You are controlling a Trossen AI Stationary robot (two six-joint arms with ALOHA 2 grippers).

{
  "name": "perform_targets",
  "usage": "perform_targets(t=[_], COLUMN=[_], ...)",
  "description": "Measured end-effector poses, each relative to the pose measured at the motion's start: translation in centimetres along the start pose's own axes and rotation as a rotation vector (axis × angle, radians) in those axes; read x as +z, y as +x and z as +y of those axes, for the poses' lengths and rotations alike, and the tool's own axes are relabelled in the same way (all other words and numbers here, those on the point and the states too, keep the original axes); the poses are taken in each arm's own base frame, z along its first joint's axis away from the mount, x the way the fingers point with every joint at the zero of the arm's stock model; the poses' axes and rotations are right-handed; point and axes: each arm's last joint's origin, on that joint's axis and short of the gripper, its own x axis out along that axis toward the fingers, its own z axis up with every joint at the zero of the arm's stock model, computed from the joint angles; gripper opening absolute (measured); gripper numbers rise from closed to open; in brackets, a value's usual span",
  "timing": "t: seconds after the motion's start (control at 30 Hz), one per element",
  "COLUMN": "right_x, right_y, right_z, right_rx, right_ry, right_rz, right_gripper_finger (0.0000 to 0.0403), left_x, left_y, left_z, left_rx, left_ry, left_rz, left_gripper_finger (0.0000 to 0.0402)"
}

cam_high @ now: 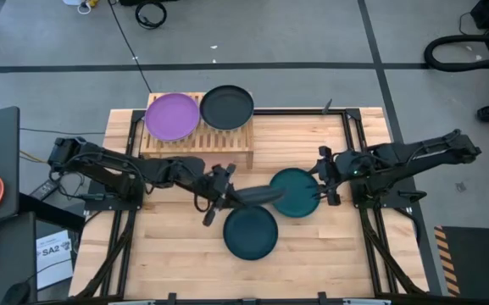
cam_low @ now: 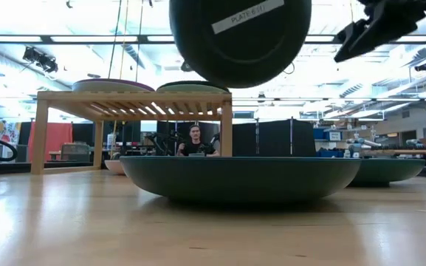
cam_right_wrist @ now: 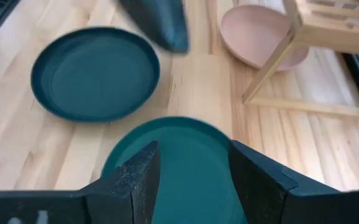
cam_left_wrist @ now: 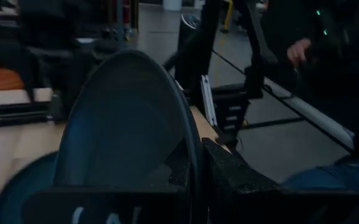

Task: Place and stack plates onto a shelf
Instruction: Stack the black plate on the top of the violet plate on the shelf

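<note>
My left gripper [cam_high: 225, 196] is over the table's middle, shut on a dark plate [cam_high: 257, 196] that is lifted and stands nearly on edge. In the low view this plate [cam_low: 238, 33] hangs high and shows a white label on its underside. A dark teal plate [cam_high: 250, 232] and a green-teal plate [cam_high: 293, 191] lie flat on the table. The light-wood shelf [cam_high: 197, 144] carries a purple plate [cam_high: 173, 116] and a black plate [cam_high: 227, 107] on its slats. A pink plate [cam_right_wrist: 259, 37] lies under the shelf. My right gripper [cam_right_wrist: 191, 177] is open, raised above the green-teal plate's right side. My left gripper pinches the dark plate by its rim [cam_left_wrist: 190, 152], one finger [cam_left_wrist: 229, 177] on each face, coming level from the table's left. The plate is lifted clear of the table and stands almost upright, reaching away from the fingers toward the right.
The shelf stands at the far left of the tabletop, its legs [cam_right_wrist: 267, 62] near the pink plate. Black rails [cam_high: 352, 144] frame the table's sides. A person [cam_low: 195, 140] sits in the room beyond. Bare wood [cam_high: 176, 254] lies at the near left.
</note>
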Motion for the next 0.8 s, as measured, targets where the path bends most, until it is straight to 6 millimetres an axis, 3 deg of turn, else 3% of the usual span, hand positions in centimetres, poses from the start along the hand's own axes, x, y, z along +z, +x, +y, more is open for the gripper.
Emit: perform_targets(t=[0.37,0.6,0.8], right_x=[-2.2,-2.8,-2.7], right_y=[1.9,2.4,2.6], right_z=[0.3,0.5,0.5], right_rx=[-0.001,-0.001,0.0], right_ry=[0.089,0.088,0.089], right_rz=[0.052,0.056,0.042], right_gripper_finger=[0.0193,0.0193,0.0193], left_x=[4.2,6.6,6.9], left_y=[-5.6,-11.0,-15.0], left_z=[2.6,3.9,4.3], left_rx=[0.187,0.487,0.826], left_ry=[0.164,0.286,0.342], left_rz=[-0.166,-0.229,-0.131], left_gripper_finger=[0.0027,0.0027,0.0027])
